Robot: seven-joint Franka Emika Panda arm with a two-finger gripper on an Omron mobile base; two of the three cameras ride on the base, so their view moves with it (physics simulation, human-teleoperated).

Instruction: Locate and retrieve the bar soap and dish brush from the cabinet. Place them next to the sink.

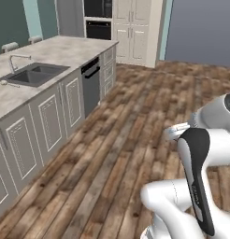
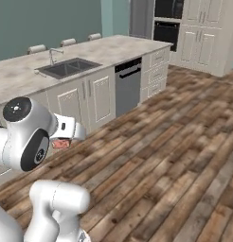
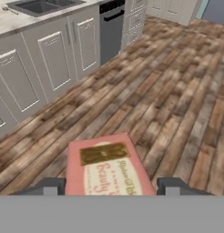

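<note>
A reddish-pink bar soap (image 3: 106,166) with a gold label sits between my gripper's (image 3: 111,186) two dark fingertips (image 3: 170,185), held above the wooden floor. From the right base view the soap (image 2: 61,144) shows as a small red block under the white hand. The dark grey sink (image 1: 35,74) with its silver faucet (image 1: 16,58) is set in the beige marbled island counter (image 2: 113,49), ahead and to the left of the hand. The sink (image 3: 41,5) lies at the upper left of the hand view. The dish brush and the cabinet are out of view.
Grey lower cabinets (image 3: 54,59) and a dark dishwasher (image 1: 91,86) front the island. Tall cream cupboards and a black wall oven (image 1: 98,21) stand at the far end. Open wooden floor (image 1: 135,130) stretches between me and the island.
</note>
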